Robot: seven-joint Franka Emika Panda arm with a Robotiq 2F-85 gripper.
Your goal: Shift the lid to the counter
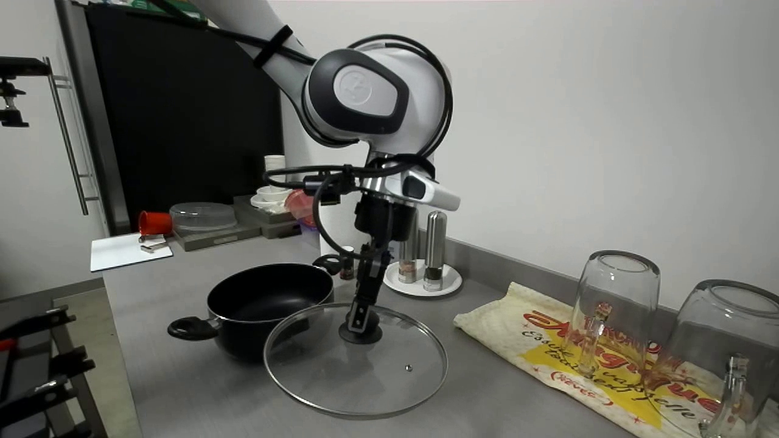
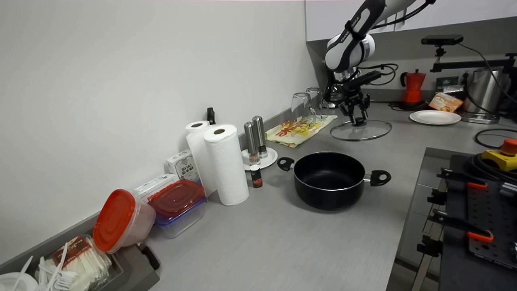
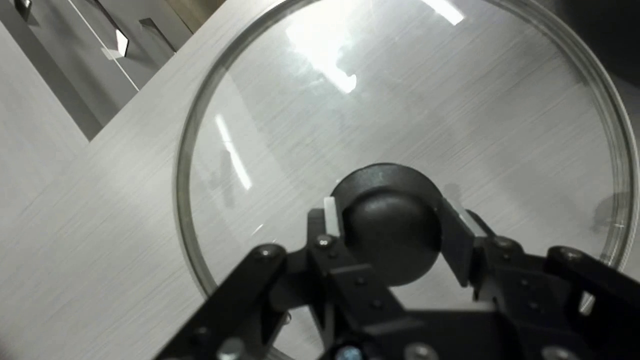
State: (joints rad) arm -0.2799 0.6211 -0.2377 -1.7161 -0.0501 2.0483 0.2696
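Note:
The round clear glass lid [image 1: 359, 392] with a thin metal rim lies level, low over the grey counter [image 1: 188, 395] and partly in front of the black pot in this exterior view. In the wrist view the lid [image 3: 280, 150] nearly fills the picture, its black knob [image 3: 392, 235] between the fingers. My gripper [image 3: 392, 225] is shut on that knob from both sides. An exterior view shows the gripper [image 2: 357, 121] above the lid [image 2: 373, 131], beyond the pot and apart from it. Whether the rim touches the counter [image 2: 282, 242], I cannot tell.
An open black pot [image 2: 329, 198] with two side handles stands beside the lid. Upturned glass mugs [image 1: 614, 304] rest on a printed cloth [image 1: 505, 322] along the wall. Two steel grinders [image 1: 435, 249] stand on a white plate [image 1: 395, 283]; paper rolls [image 2: 228, 169] are near them.

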